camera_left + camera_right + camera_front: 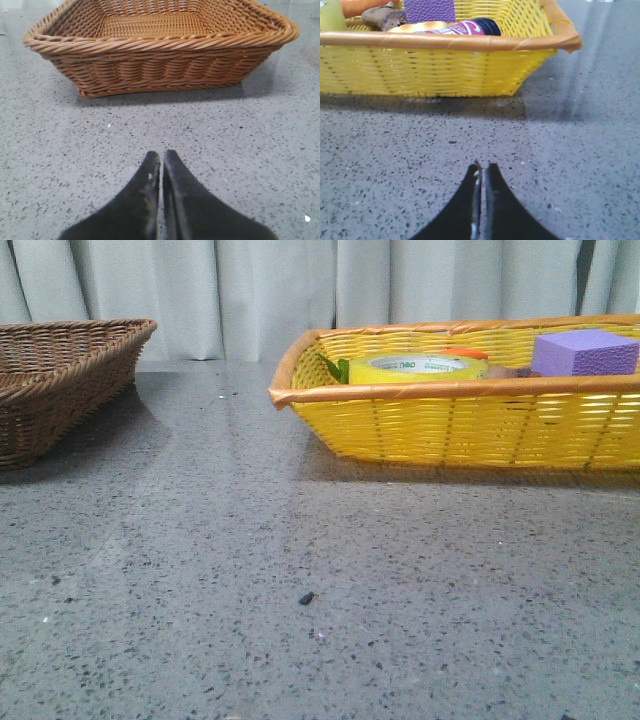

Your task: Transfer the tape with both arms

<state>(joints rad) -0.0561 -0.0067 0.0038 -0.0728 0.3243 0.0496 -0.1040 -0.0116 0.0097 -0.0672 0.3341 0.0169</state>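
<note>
The yellow tape roll (418,367) lies flat in the yellow basket (460,425) at the right of the front view, near the basket's left end. In the right wrist view only a yellow sliver (331,15) shows at the far left behind the basket wall (435,70). My left gripper (161,156) is shut and empty over bare table, facing the brown wicker basket (160,60). My right gripper (482,167) is shut and empty over bare table, short of the yellow basket. Neither arm shows in the front view.
The yellow basket also holds a purple block (585,352), an orange carrot (362,6), a brownish lump (382,19) and a pink-labelled dark item (467,27). The brown basket (55,380) stands at the left, with nothing seen inside. A grey speckled table (300,570) lies between.
</note>
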